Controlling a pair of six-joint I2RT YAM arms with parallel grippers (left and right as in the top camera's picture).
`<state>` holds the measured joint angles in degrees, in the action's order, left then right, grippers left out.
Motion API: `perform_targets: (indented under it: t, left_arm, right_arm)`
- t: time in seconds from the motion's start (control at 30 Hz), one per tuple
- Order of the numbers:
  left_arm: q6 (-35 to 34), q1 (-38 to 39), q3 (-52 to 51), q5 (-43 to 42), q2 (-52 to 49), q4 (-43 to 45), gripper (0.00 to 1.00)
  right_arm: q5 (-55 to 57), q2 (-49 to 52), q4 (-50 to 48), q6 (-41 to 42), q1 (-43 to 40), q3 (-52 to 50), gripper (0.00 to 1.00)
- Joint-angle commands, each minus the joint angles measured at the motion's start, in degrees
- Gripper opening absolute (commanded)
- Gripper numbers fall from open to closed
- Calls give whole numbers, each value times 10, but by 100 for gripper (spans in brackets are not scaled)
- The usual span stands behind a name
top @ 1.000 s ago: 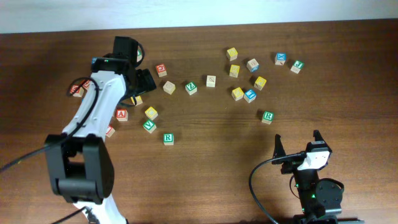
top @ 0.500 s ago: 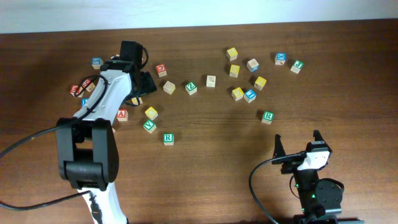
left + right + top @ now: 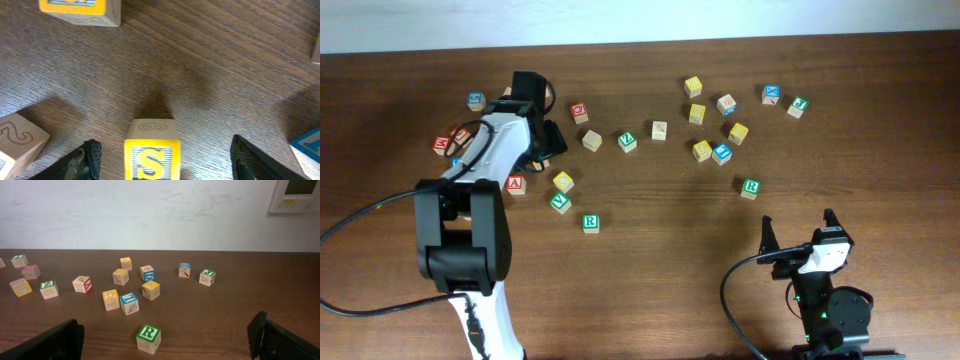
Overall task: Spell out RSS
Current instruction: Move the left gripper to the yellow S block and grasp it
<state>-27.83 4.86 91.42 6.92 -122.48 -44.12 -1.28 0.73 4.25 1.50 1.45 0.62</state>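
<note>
A wooden cube with a yellow S face (image 3: pixel 151 159) stands on the table between the fingers of my left gripper (image 3: pixel 165 152), which is open around it with gaps on both sides. In the overhead view my left gripper (image 3: pixel 547 143) covers this cube. One green R cube (image 3: pixel 590 222) lies left of centre. Another green R cube (image 3: pixel 750 187) (image 3: pixel 148 337) lies just ahead of my right gripper (image 3: pixel 798 232) (image 3: pixel 166 332), which is open and empty. I cannot read a second S on any other yellow cube.
Loose letter cubes lie around the left gripper: a red A cube (image 3: pixel 515 184), a yellow cube (image 3: pixel 563 181), a green cube (image 3: pixel 560 202). A cluster of several cubes (image 3: pixel 720 125) sits at the back right. A white wall runs behind the table's far edge.
My left arm has swung its elbow to the right and uncovered cubes at the far left. Its gripper stays over the same spot. The right arm has not moved.
</note>
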Motion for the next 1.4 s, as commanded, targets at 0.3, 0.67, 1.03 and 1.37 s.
perform_targets:
  t: [0.3,0.67,1.03,1.37]
  left_arm:
    - [18,-19,5,-16,-23,-7,64]
    - [18,-19,5,-16,-23,-6,47]
    - [18,-19,5,-16,-23,-7,33]
    - [18,-19,5,-16,-22,-9,29]
  right_arm:
    - [5,-4,3,2,-3,-3,98]
    - [5,-4,3,2,-3,-3,98]
    - [5,-4,3,2,-3,-3,98]
    - [5,-4,3,2,-3,-3,98]
